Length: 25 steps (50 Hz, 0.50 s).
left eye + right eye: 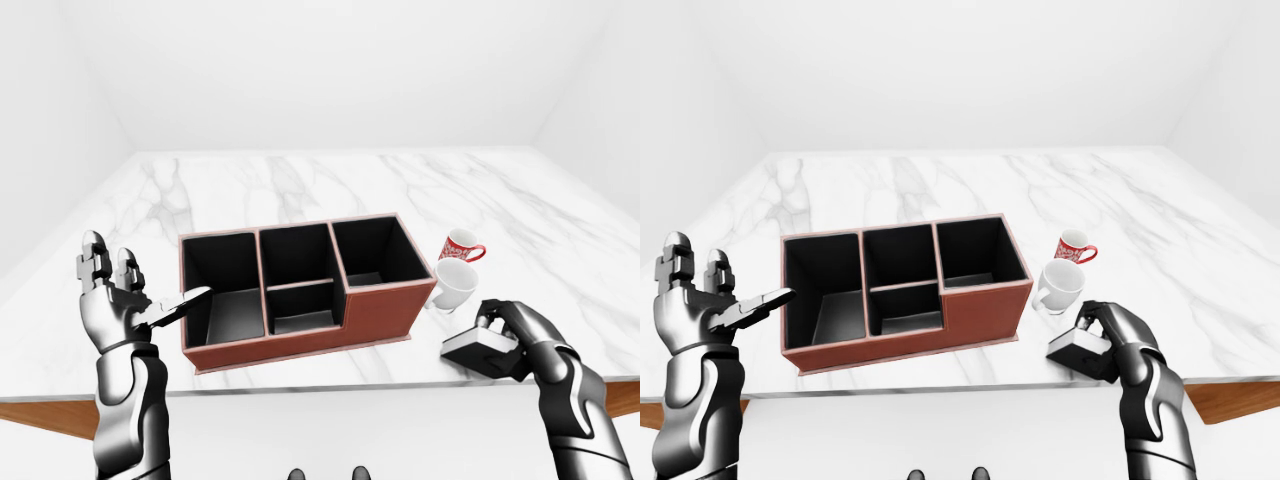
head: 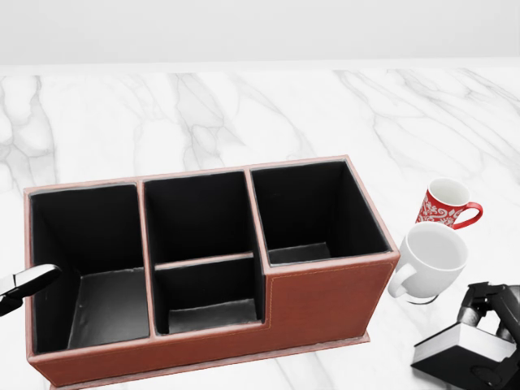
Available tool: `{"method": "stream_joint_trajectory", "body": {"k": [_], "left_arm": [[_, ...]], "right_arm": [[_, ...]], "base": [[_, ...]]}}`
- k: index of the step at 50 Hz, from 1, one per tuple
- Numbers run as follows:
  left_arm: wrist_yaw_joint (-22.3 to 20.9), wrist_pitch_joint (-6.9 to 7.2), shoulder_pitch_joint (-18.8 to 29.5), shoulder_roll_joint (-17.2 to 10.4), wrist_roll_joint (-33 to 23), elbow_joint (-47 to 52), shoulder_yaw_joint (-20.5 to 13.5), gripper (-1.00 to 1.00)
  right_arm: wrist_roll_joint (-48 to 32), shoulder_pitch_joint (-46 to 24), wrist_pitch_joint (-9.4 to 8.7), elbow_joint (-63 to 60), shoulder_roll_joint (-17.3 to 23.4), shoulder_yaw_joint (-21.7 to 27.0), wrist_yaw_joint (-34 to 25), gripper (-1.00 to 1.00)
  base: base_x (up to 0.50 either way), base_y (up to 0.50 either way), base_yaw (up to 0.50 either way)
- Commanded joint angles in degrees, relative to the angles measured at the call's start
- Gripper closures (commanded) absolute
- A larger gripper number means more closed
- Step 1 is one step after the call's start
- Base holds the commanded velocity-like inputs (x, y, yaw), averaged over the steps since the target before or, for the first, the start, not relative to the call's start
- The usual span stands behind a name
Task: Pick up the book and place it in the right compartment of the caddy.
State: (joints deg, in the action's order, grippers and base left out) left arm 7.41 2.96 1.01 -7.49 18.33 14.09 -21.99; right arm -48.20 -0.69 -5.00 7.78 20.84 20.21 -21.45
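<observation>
Left-eye view: right robot hand (image 1: 510, 330) around book (image 1: 480, 353).

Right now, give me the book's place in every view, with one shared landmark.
Left-eye view: book lower right, under the right hand.
Head view: bottom right corner, partly cut by the edge.
Right-eye view: lower right of centre.
Landmark: the white mug, just up-left of the book in each view.
</observation>
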Motion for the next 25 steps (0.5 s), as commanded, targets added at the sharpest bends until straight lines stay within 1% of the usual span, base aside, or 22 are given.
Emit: {"method": "stream_joint_trajectory", "body": {"k": [1, 5, 6, 7, 8, 9, 10, 13, 14, 16, 18, 25], "left_arm": [[-0.01, -0.04, -0.02, 0.08, -0.1, 0.0, 0.07, -1.0], [0.05, -0.22, 0.15, 0.0, -0.19, -0.39, 0.06, -1.0], [0.0, -0.66, 0.32, 0.02, -0.38, -1.11, 0.2, -1.0], [0.02, -0.72, 0.2, 0.09, -0.56, -1.02, 0.42, -1.0], [0.09, -0.45, 0.1, 0.07, -0.48, -0.61, 0.41, -1.0], [0.2, 0.14, 0.06, -0.04, -0.31, 0.02, 0.29, -1.0], [0.15, 0.13, 0.11, -0.1, -0.28, -0.08, 0.15, -1.0], [0.1, -0.48, 0.42, -0.19, -0.35, -1.1, 0.07, -1.0], [0.13, -0.4, 0.41, -0.2, -0.34, -0.98, 0.14, -1.0], [0.18, -0.37, 0.37, -0.21, -0.34, -0.9, 0.15, -1.0], [0.21, -0.27, 0.33, -0.22, -0.27, -0.73, 0.1, -1.0], [0.23, -0.19, 0.32, -0.18, -0.32, -0.63, 0.09, -1.0]], "right_arm": [[-1.05, 0.18, 0.0, -3.25, -0.61, 0.95, -0.36, 1.0], [-1.0, 0.19, 0.0, -7.56, -1.06, 1.66, -2.18, 1.0], [-0.36, -0.05, 0.0, -9.77, -1.3, 2.22, -3.3, 1.0], [0.16, -0.24, 0.0, -13.91, -1.5, 3.13, -5.69, 1.0], [-0.1, -0.02, 0.0, -15.02, -1.58, 3.28, -6.47, 1.0], [0.11, 0.26, 0.0, -17.01, -1.82, 3.78, -7.62, 1.0], [-0.02, 0.61, 0.0, -18.51, -1.99, 4.19, -8.65, 1.0], [-0.61, 1.56, 0.0, -28.88, -1.68, 7.71, -15.15, 1.0], [-0.9, 1.35, 0.0, -32.42, -1.44, 8.9, -17.8, 1.0], [-1.21, -0.1, 0.0, -38.19, -0.52, 11.23, -18.55, 1.0], [-1.59, -1.59, 0.0, -41.46, 0.52, 12.83, -18.55, 1.0], [-2.12, -4.69, 0.0, -49.49, 3.24, 15.41, -18.55, 1.0]], "base": [[0.0, 0.0, 0.0], [0.0, 0.0, 0.0], [0.0, 0.0, 0.0], [0.0, 0.0, 0.0], [0.0, 0.0, 0.0], [0.0, 0.0, 0.0], [0.0, 0.0, 0.0], [0.0, 0.0, 0.0], [0.0, 0.0, 0.0], [0.0, 0.0, 0.0], [0.0, 0.0, 0.0], [0.0, 0.0, 0.0]]}}
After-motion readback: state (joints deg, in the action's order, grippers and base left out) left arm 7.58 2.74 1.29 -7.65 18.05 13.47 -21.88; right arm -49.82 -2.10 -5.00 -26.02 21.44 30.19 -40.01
